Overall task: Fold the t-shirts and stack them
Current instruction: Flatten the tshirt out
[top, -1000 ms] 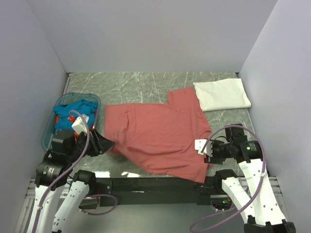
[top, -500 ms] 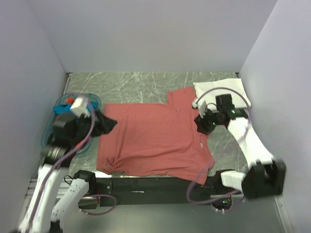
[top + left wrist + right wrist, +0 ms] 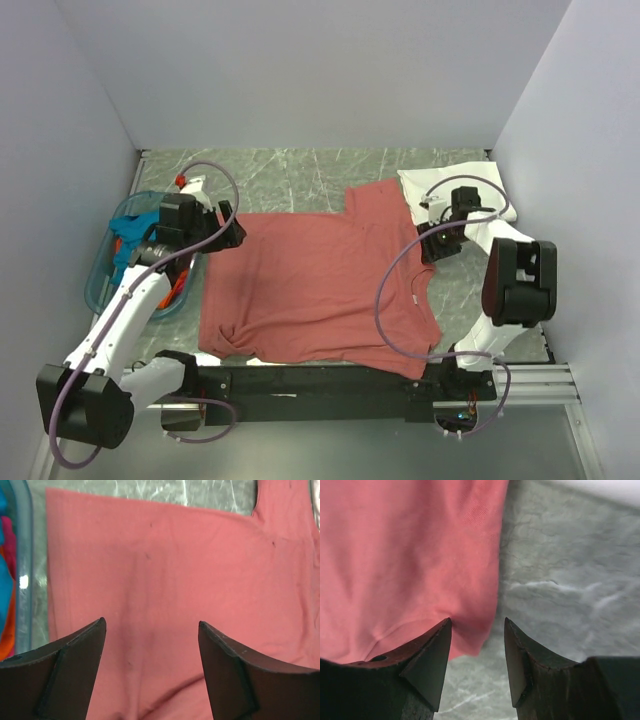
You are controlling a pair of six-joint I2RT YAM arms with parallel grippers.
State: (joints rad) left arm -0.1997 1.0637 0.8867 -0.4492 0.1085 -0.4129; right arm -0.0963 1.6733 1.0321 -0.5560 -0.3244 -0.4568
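Over the dusty-red shirt (image 3: pixel 320 290), spread flat on the table (image 3: pixel 300 170): left gripper (image 3: pixel 230 238) at its far-left corner, jaws apart, holding nothing. Right gripper (image 3: pixel 428 250) at its shoulder, by the neckline, jaws apart, shoulder edge under the gap, not clamped. Count: one folded white shirt (image 3: pixel 458 195) just beyond that shoulder; one basket (image 3: pixel 100 285) left of it, with teal shirt (image 3: pixel 135 250) and orange shirt (image 3: pixel 5 632) inside.

Matt cloth on a glossy, veined desk (image 3: pixel 290 175).
Under the left tool (image 3: pixel 151 622): dusty-red shirt (image 3: pixel 165 570), soft, matt; beside it, translucent plastic basket (image 3: pixel 24 580).
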